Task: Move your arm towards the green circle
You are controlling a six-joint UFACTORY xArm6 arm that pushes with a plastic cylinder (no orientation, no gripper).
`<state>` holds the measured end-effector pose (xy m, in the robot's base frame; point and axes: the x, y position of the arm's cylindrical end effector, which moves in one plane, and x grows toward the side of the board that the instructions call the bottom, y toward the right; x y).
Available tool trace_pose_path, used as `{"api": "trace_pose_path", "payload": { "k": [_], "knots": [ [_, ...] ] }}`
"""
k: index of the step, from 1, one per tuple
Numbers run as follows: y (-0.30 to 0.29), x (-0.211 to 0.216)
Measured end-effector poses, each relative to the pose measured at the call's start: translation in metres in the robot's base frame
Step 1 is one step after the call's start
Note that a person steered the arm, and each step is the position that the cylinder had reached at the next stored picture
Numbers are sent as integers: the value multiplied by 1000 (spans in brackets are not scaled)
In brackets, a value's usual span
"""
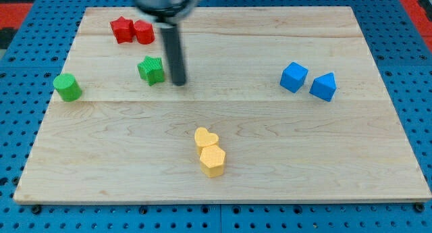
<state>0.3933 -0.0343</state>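
Note:
The green circle [67, 87] is a short green cylinder near the board's left edge. My tip [179, 83] is the lower end of a dark rod coming down from the view's top. It stands well to the right of the green circle, just right of a green star block [152, 69], a small gap apart from it.
Two red blocks [132, 30] lie together at the upper left. A blue cube [293, 77] and a blue pointed block [324, 87] sit at the right. A yellow heart [206, 137] touches a yellow hexagon [212, 160] at the lower middle. The wooden board [324, 172] lies on blue pegboard.

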Motion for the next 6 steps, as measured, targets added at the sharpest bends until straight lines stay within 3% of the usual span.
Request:
{"api": "trace_pose_path", "payload": {
  "k": [1,2,3,4,5,6],
  "knots": [
    [-17,-33],
    [-82,-28],
    [-112,-16],
    [-73,6],
    [-115,90],
    [-269,92]
  ]
}}
